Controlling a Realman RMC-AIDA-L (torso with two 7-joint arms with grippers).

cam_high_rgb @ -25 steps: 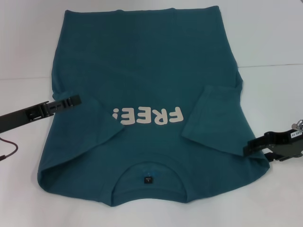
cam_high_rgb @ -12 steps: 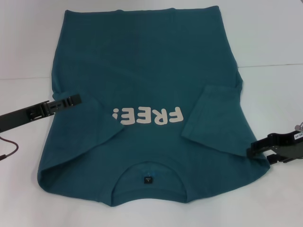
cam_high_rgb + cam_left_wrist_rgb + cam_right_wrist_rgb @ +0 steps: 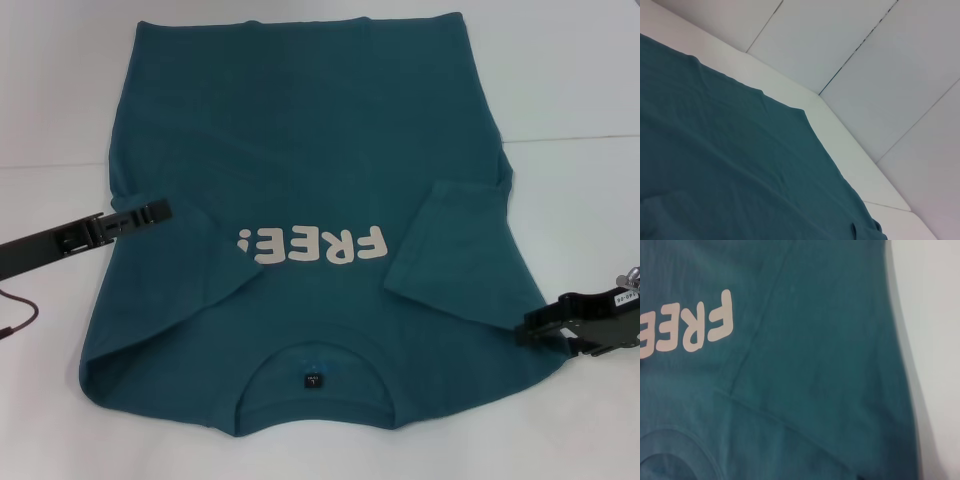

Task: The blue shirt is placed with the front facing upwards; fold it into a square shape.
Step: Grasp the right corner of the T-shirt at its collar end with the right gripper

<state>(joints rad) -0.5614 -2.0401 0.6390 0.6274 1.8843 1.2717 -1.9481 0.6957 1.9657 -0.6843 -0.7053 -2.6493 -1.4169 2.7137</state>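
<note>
White table surface [image 3: 580, 90] is seen under everything; a faint seam line is visible running across it at mid-height in the head view. The blue shirt [image 3: 300, 150] is laid flat directly on it, print side up, collar toward the robot, hem at the far edge. Both sleeves are folded inward over the body. The cream "FREE!" print [image 3: 312, 245] is read upside down from the head camera. A thin dark cable [image 3: 15, 315] is seen at the left edge, beside the shirt.

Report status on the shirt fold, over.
Left gripper over the blue shirt's left edge. Right gripper at its right edge. Both sleeves folded inward, print up. Nothing in the way.
</note>
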